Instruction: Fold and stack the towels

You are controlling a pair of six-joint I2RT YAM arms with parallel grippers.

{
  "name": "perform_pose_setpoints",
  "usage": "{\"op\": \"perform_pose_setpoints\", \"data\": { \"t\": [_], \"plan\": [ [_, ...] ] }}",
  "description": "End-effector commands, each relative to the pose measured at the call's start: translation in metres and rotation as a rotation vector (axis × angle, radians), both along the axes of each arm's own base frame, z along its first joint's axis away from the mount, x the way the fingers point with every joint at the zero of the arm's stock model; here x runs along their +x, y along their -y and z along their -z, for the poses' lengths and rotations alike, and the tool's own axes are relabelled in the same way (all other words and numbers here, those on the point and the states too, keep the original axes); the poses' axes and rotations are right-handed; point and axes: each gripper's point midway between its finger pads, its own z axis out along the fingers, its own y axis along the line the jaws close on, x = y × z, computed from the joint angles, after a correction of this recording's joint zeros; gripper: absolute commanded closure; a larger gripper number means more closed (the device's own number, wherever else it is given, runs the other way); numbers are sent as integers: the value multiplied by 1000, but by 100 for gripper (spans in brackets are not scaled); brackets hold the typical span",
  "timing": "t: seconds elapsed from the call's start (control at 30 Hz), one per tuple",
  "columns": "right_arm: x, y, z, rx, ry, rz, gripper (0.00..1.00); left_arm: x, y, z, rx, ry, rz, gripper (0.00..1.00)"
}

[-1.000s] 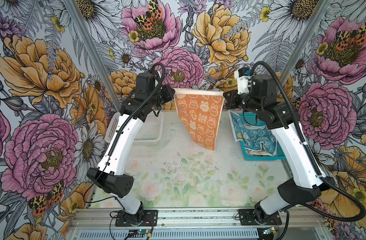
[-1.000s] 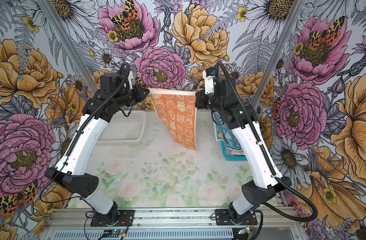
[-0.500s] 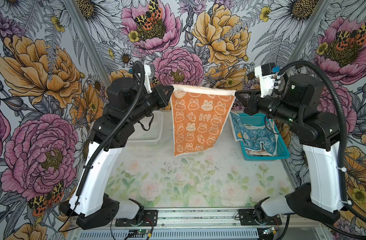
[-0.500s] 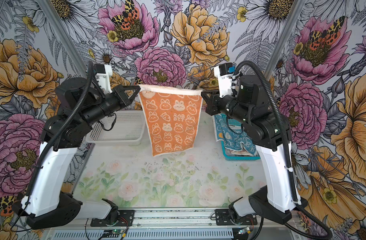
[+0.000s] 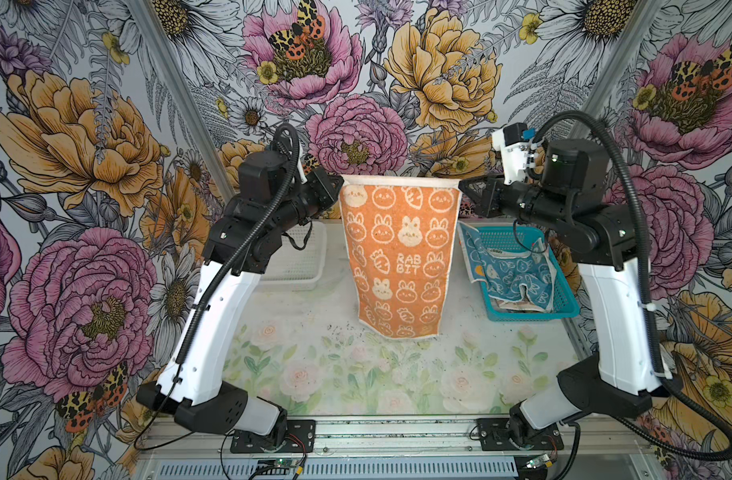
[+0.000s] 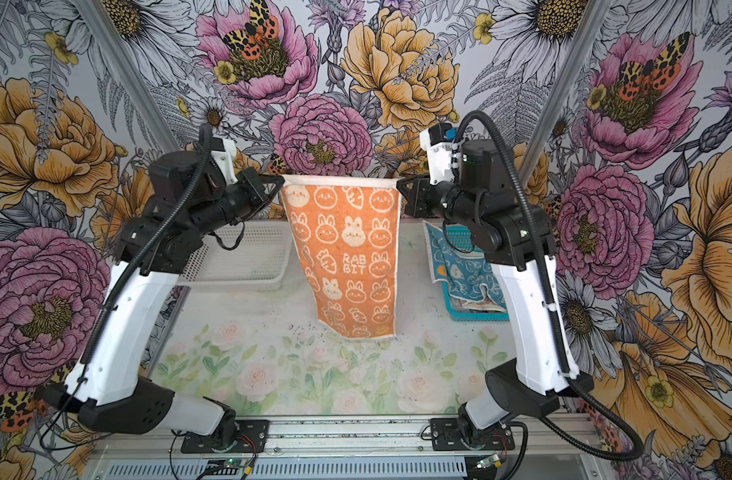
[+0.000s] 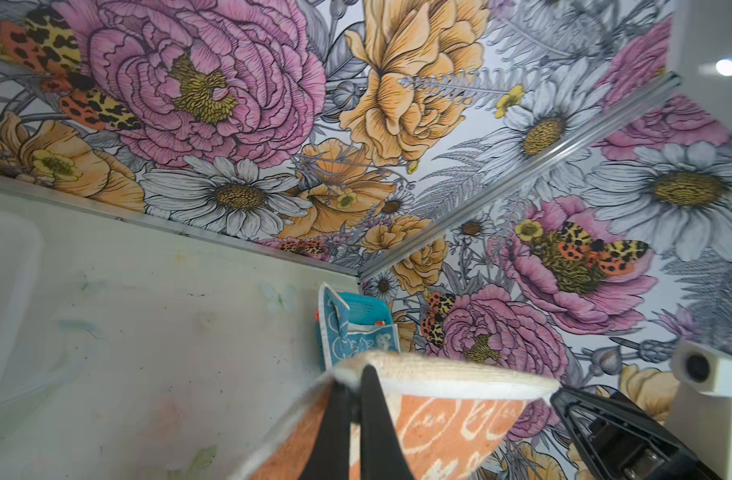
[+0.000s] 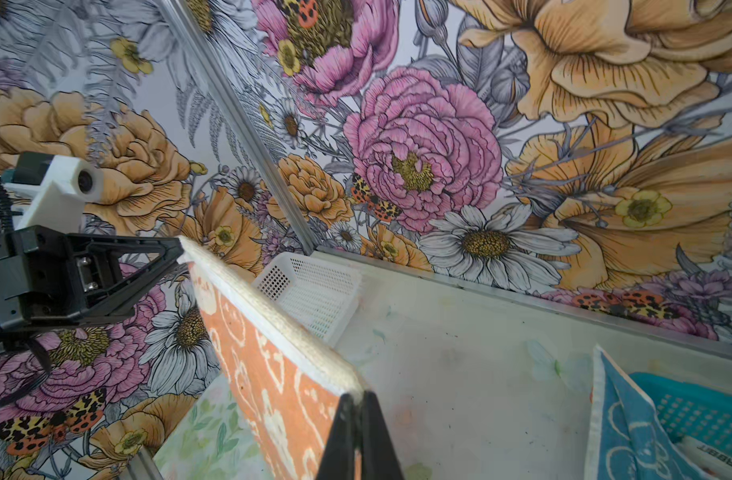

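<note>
An orange towel (image 5: 401, 249) (image 6: 347, 249) printed with bunny faces and "RABBIT" hangs flat in the air between both grippers, its white top edge taut. My left gripper (image 5: 340, 181) (image 6: 282, 179) (image 7: 356, 374) is shut on its top left corner. My right gripper (image 5: 460, 185) (image 6: 398, 185) (image 8: 358, 397) is shut on its top right corner. The towel's lower edge hangs close to the table mat. A blue towel (image 5: 513, 274) (image 6: 464, 270) lies crumpled in the teal basket (image 5: 530, 318), over a cream cloth (image 5: 518, 305).
A white perforated basket (image 5: 297, 266) (image 6: 248, 257) stands at the back left, partly behind the left arm. The teal basket sits at the back right beside the right arm. Floral walls close in the back and both sides.
Both arms have drawn back from the far wall and the grippers have moved up. The orange towel, skewed and narrow before, now hangs wide and flat.
</note>
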Motion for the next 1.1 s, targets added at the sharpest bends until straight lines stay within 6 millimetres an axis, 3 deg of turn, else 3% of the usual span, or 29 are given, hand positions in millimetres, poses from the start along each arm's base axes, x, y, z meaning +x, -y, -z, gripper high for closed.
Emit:
{"op": "perform_pose_setpoints", "data": {
  "t": [0.0,0.07,0.1,0.23,0.33,0.43,0.53,0.63,0.73,0.87,1.07],
  "plan": [
    [65,16,60,-25,-162,94,100,59,-8,66,74,-137,-40,100],
    [103,21,93,-40,-220,122,100,90,-3,95,106,-181,-35,100],
    [122,24,110,-36,-251,134,100,113,1,126,125,-233,-29,100],
    [181,25,163,18,-329,118,100,167,10,181,113,-308,-3,100],
    [206,29,200,10,-369,134,100,196,14,213,100,-336,14,100],
    [209,24,233,-1,-436,106,100,207,17,240,109,-367,28,100],
    [201,20,263,-35,-509,80,100,202,16,260,149,-404,30,100],
    [186,19,288,-80,-580,74,100,184,13,279,201,-455,25,100],
    [167,15,312,-113,-631,66,100,161,13,293,274,-491,25,100],
    [135,15,349,-95,-704,76,100,125,10,331,326,-587,32,100],
    [87,16,387,-107,-776,75,100,71,10,369,347,-664,56,100]
  ]
}}
